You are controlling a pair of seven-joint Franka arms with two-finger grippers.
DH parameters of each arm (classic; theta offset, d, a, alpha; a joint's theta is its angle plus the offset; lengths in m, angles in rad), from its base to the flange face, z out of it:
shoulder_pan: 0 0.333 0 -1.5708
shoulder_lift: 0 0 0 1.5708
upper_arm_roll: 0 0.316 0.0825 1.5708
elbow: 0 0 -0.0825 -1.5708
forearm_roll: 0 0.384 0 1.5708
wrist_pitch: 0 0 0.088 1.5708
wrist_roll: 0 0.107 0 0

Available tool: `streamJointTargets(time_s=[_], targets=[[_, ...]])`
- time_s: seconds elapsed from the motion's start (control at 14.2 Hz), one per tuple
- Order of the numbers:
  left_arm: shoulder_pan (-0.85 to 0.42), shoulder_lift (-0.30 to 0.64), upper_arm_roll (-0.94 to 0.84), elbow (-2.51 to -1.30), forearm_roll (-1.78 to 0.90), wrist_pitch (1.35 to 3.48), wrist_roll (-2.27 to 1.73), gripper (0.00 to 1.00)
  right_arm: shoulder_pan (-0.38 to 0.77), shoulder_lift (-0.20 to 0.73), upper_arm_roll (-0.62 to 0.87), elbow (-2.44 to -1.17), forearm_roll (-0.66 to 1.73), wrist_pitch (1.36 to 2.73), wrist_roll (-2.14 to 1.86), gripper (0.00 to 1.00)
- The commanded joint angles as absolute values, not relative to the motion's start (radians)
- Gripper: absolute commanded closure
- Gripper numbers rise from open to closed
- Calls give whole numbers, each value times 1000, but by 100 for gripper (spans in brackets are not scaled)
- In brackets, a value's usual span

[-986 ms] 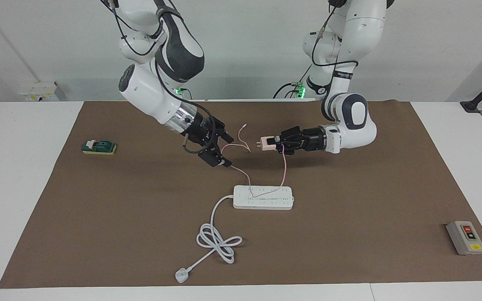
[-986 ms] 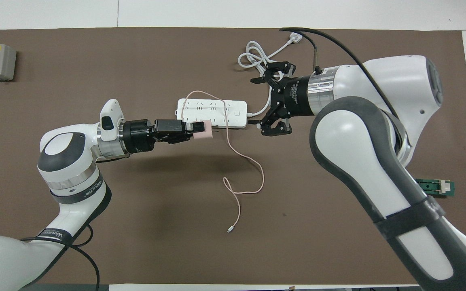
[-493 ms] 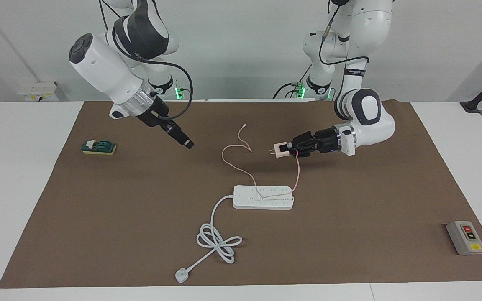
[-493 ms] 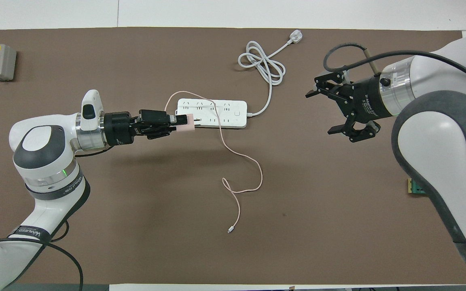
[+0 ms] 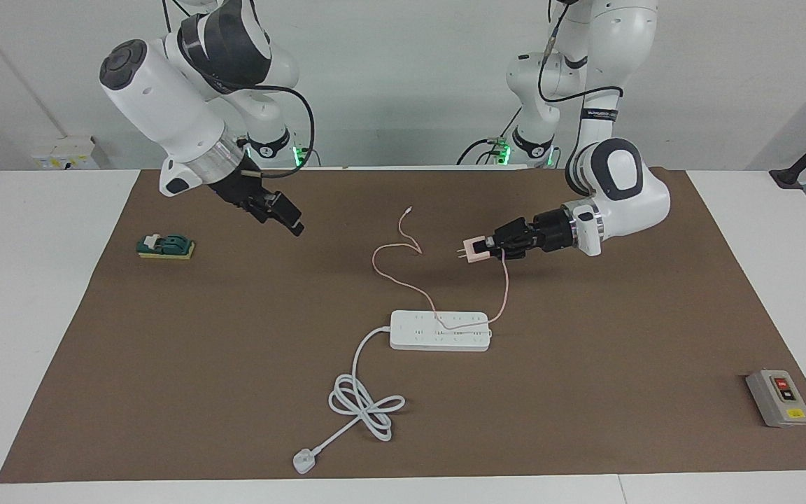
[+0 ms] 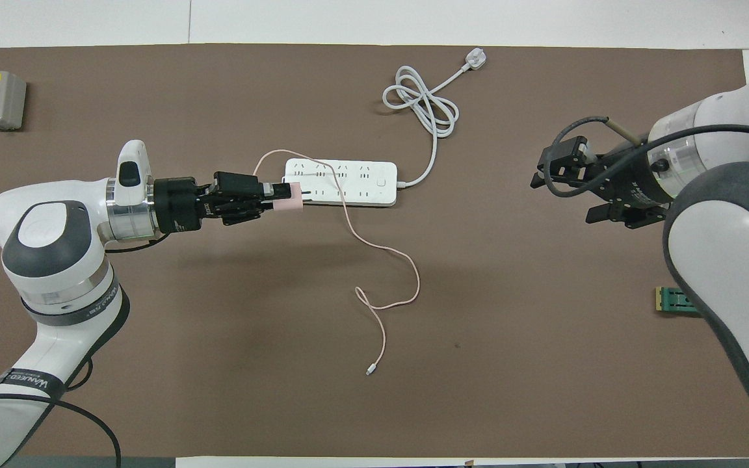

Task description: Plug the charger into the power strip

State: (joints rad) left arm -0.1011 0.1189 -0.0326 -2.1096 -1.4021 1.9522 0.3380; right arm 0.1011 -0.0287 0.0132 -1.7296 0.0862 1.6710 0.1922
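My left gripper [image 5: 488, 246] is shut on the pale pink charger [image 5: 474, 250]. It holds it level in the air over the mat, clear of the power strip [image 5: 440, 330], with the prongs pointing toward the right arm's end. In the overhead view the charger [image 6: 293, 197] covers the strip's [image 6: 342, 182] end. The thin pink cable [image 5: 392, 276] hangs from the charger, drapes across the strip and loops on the mat. My right gripper [image 5: 292, 222] is open and empty, raised over the mat toward the right arm's end; it also shows in the overhead view [image 6: 564, 198].
The strip's thick white cord [image 5: 364, 402] coils farther from the robots and ends in a white plug [image 5: 302, 461]. A grey box with red and black buttons [image 5: 779, 398] sits at the left arm's end. A green block [image 5: 165, 246] lies at the right arm's end.
My right gripper has lifted and pulled back toward its own end. My left gripper has carried the charger toward the left arm's end.
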Motion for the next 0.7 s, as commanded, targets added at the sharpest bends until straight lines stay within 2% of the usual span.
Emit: streamJointTargets(time_s=[0.0,0.21,0.63], targets=[[-80,75,-38,-2111,-1309,1977,217,100,5,-49,46,-1724,37,1628,-34,0],[-52,49,-38,-2059,-1151,1976,42,100,-83,-35,83,-1614,32,1473,-94,0],[-37,52,-43,-1817,-595,1863,-307,100,-138,-29,110,-1529,-37,1375,-161,0]])
